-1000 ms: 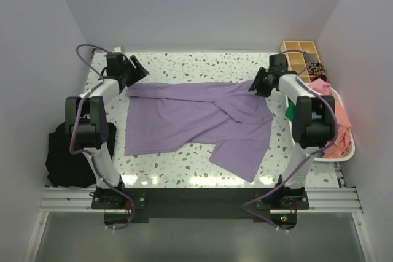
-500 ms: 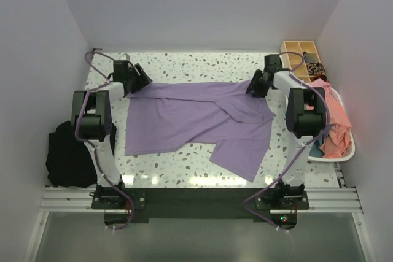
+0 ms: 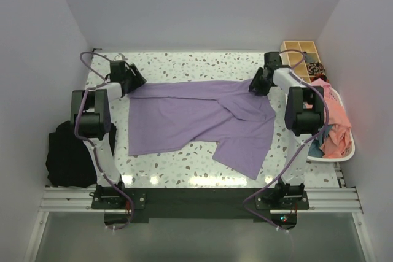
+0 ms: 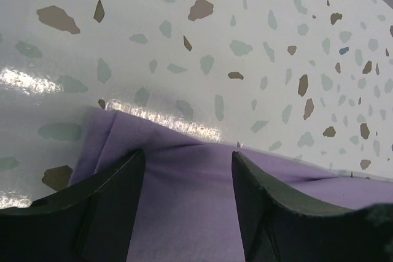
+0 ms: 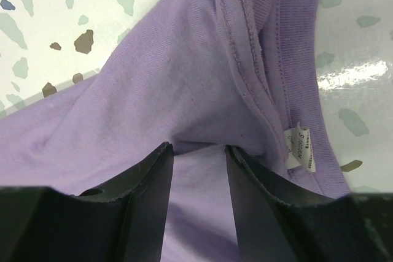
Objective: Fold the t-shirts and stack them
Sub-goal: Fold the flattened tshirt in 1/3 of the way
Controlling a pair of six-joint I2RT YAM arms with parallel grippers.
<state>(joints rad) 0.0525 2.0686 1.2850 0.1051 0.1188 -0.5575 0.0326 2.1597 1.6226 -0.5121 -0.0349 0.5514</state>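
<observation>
A lavender-purple t-shirt (image 3: 196,115) lies spread on the speckled table (image 3: 184,65), its far edge drawn straight and one part folded down toward the front right. My left gripper (image 3: 136,81) rests on the shirt's far left corner. In the left wrist view its fingers (image 4: 116,194) stand apart with purple cloth (image 4: 184,213) between them. My right gripper (image 3: 255,85) sits on the far right corner by the collar. Its fingers (image 5: 147,182) are apart over a raised fold of the shirt (image 5: 184,78), next to the white size label (image 5: 301,148). A salmon-pink t-shirt (image 3: 336,133) lies in the basket.
A white basket (image 3: 351,142) at the right edge holds the pink shirt and some teal cloth (image 3: 317,147). Behind it stands a wooden compartment tray (image 3: 301,50). A black fabric bundle (image 3: 67,154) sits off the table's left side. White walls close in the sides and back.
Both arms have lowered toward the table. The shirt's far edge has drawn straighter and the whole shirt has slid slightly away from the front.
</observation>
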